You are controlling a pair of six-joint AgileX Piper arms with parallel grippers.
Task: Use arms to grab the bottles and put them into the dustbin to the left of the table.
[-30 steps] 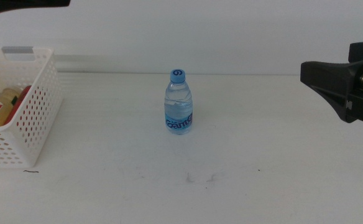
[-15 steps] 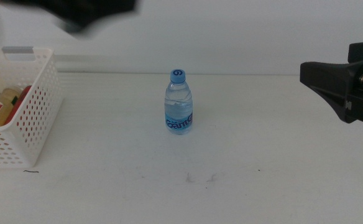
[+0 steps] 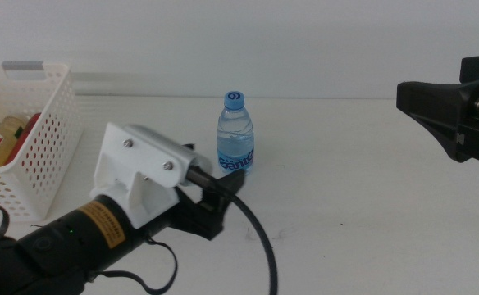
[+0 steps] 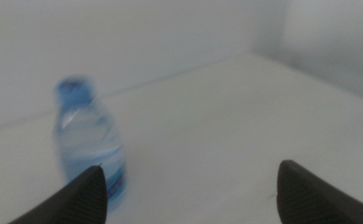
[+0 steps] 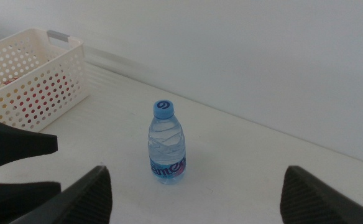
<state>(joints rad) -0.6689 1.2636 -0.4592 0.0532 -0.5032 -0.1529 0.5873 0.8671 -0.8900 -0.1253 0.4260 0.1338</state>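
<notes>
The left arm had swung down into sight since a moment before, its left gripper now just short of the water bottle, jaws spread wide and holding nothing. A white bracket and a yellow-labelled ring sat behind it. The clear, ribbed bottle stood upright mid-table, blue cap on, its blue label reading 'Ganten'. The right gripper waited at the right edge, open and empty. The perforated white dustbin held the tea bottle.
</notes>
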